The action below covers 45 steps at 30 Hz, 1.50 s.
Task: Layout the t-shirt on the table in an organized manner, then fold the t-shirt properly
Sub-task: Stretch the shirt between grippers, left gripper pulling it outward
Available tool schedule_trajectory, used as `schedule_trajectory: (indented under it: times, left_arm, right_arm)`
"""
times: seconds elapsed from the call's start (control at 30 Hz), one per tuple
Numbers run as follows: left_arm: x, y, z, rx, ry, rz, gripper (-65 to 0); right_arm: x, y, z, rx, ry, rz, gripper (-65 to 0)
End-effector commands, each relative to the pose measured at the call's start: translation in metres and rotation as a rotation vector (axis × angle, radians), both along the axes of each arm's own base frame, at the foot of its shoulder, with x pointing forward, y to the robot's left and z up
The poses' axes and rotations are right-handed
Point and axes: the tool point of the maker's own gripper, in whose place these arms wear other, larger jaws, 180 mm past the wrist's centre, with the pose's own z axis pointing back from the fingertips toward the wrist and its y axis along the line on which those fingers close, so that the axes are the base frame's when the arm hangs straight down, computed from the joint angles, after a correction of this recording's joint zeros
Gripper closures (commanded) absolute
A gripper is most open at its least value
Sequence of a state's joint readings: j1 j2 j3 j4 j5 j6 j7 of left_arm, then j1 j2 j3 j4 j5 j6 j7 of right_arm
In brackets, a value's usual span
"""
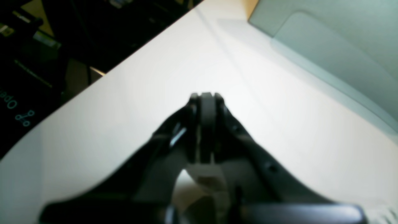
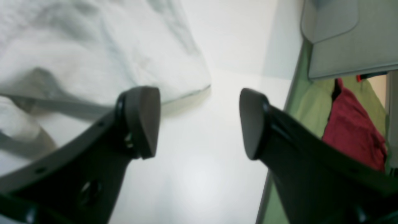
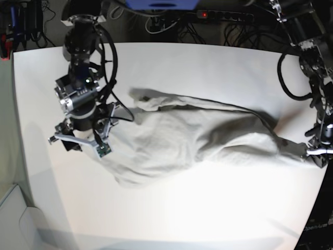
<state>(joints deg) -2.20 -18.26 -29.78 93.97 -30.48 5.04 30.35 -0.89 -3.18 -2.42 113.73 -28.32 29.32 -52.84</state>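
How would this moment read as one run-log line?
t-shirt: spread, rumpled | left tool: shut, at shirt's edge | right tool: open, empty

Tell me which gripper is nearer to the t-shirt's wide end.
Right. The right gripper hangs open beside the wide end of the t-shirt. The left gripper, shut, sits at the opposite narrow end.

I see the t-shirt stretched, rumpled, across the table. My right gripper sits at its one end, my left gripper at the other.
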Motion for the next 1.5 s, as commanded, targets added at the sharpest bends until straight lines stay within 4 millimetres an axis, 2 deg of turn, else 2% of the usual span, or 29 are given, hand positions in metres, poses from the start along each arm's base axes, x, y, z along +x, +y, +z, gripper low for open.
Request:
schedule_trajectory:
  times: [0.0, 0.17, 0.4, 0.6, 0.77, 0.83, 0.87, 0.93, 1.07, 1.17, 1.23, 1.37, 1.47]
  left_arm:
    - [0.005, 0.000, 0.029, 0.043, -0.075, -0.010, -0.5]
    - [0.006, -0.017, 0.065, 0.075, -0.159, -0.052, -0.5]
    - [0.033, -0.058, 0.093, 0.095, -0.226, -0.163, -0.5]
    - [0.052, -0.094, 0.162, 0.131, -0.396, -0.249, -0.5]
    - [0.055, -0.135, 0.232, 0.180, -0.543, -0.350, -0.5]
    - [0.050, -0.157, 0.246, 0.191, -0.567, -0.414, -0.5]
    - [0.047, -0.165, 0.246, 0.187, -0.566, -0.442, -0.5]
    - [0.045, -0.173, 0.227, 0.174, -0.514, -0.482, -0.5]
    - [0.042, -0.179, 0.145, 0.117, -0.307, -0.515, -0.5]
    - [0.012, -0.178, 0.064, 0.062, -0.110, -0.521, -0.4]
    - [-0.007, -0.180, 0.026, 0.035, -0.007, -0.528, -0.4]
    - [-0.046, -0.188, -0.028, -0.008, 0.152, -0.555, -0.4]
    - [-0.067, -0.168, -0.047, 0.010, 0.230, -0.526, -0.4]
  right_arm:
    - [0.006, 0.004, 0.012, 0.001, -0.042, 0.018, -40.4]
    - [0.007, 0.010, 0.013, 0.010, -0.042, 0.028, -40.4]
    - [0.006, 0.010, 0.012, 0.010, -0.041, 0.028, -40.4]
    - [0.007, 0.009, 0.013, 0.008, -0.044, 0.028, -40.4]
    - [0.008, 0.009, 0.014, 0.007, -0.048, 0.025, -40.4]
    - [0.009, 0.008, 0.015, 0.007, -0.050, 0.023, -40.4]
    - [0.008, 0.008, 0.014, 0.005, -0.047, 0.023, -40.4]
    - [0.007, 0.007, 0.013, 0.003, -0.045, 0.020, -40.4]
    - [0.008, 0.005, 0.014, 0.000, -0.048, 0.018, -40.4]
    - [0.007, 0.005, 0.014, -0.001, -0.047, 0.018, -40.4]
    - [0.008, 0.005, 0.015, -0.002, -0.049, 0.017, -40.4]
    - [0.009, 0.006, 0.016, 0.000, -0.052, 0.021, -40.4]
    - [0.010, 0.007, 0.016, 0.001, -0.054, 0.023, -40.4]
